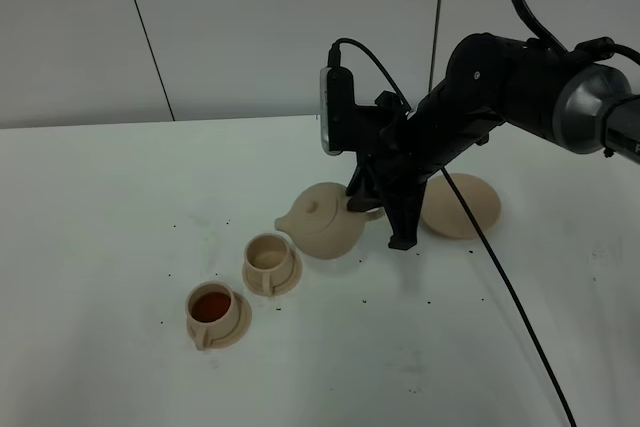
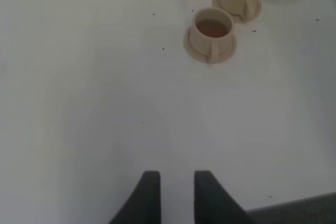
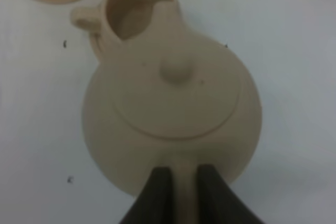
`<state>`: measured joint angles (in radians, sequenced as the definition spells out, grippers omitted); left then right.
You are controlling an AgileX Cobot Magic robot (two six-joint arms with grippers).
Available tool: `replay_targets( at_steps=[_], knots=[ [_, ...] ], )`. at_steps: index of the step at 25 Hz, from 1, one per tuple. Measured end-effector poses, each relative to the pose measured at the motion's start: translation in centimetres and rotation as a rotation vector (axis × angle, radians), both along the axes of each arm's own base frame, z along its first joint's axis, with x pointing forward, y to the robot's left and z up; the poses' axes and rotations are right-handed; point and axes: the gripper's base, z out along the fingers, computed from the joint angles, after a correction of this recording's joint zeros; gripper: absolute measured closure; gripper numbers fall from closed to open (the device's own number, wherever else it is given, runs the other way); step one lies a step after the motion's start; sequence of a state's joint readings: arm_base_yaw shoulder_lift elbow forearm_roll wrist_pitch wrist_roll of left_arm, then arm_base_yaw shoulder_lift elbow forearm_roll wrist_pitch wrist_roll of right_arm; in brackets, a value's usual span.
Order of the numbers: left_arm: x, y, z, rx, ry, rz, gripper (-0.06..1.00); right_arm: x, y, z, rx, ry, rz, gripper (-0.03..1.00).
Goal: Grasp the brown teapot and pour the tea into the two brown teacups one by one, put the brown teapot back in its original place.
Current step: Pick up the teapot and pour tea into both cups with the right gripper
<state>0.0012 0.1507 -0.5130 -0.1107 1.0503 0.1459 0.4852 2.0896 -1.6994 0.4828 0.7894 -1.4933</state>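
Holding the teapot point(image 1: 322, 219) by its loop handle point(image 1: 372, 212): the right gripper point(image 3: 184, 178) has its jaws clamped tight on it. The pot sits low over the table point(image 1: 100, 247), spout point(image 1: 285, 224) just beside the rim of the pale cup point(image 1: 268, 257). I cannot tell if the base touches down.

My read: filling this cup is the step in hand, since its inside looks dry. I would bring the spout over the cup's mouth first, then tip slowly. The lid point(image 3: 157, 111) is unheld, so I would avoid a steep tilt and keep the pot from nudging the cup.

The left gripper point(image 2: 176, 184) has its jaws a narrow slit apart, empty, well apart from the cups.

Count:
- Teapot: 1
- Cups: 2, the pale cup and a filled cup point(image 1: 211, 309) holding dark tea
- Small saucers point(image 1: 236, 329): 2, one under each cup
- Large saucer point(image 1: 470, 209): 1, bare, behind the right arm
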Motion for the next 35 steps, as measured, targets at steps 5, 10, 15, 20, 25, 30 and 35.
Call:
replay_targets(
  at_steps=[5,10,15,20,25,30,35],
  knots=[
    [0.0,0.0,0.0,0.000,0.000,0.000,0.71,-0.5,0.3,0.9,-0.028,-0.037,0.017,0.87],
    [0.0,0.0,0.0,0.000,0.000,0.000,0.71,-1.1,1.1,1.3,-0.056,-0.066,0.039,0.87],
    [0.0,0.0,0.0,0.000,0.000,0.000,0.71,-1.7,2.0,1.2,-0.095,-0.092,0.064,0.87],
    [0.0,0.0,0.0,0.000,0.000,0.000,0.71,-2.1,2.6,1.1,-0.128,-0.115,0.074,0.87],
    [0.0,0.0,0.0,0.000,0.000,0.000,0.71,-2.4,3.1,1.1,-0.144,-0.137,0.090,0.87],
    [0.0,0.0,0.0,0.000,0.000,0.000,0.71,-2.3,3.1,1.1,-0.156,-0.156,0.096,0.87],
    [0.0,0.0,0.0,0.000,0.000,0.000,0.71,-2.4,3.3,1.1,-0.173,-0.181,0.108,0.87]
  ],
)
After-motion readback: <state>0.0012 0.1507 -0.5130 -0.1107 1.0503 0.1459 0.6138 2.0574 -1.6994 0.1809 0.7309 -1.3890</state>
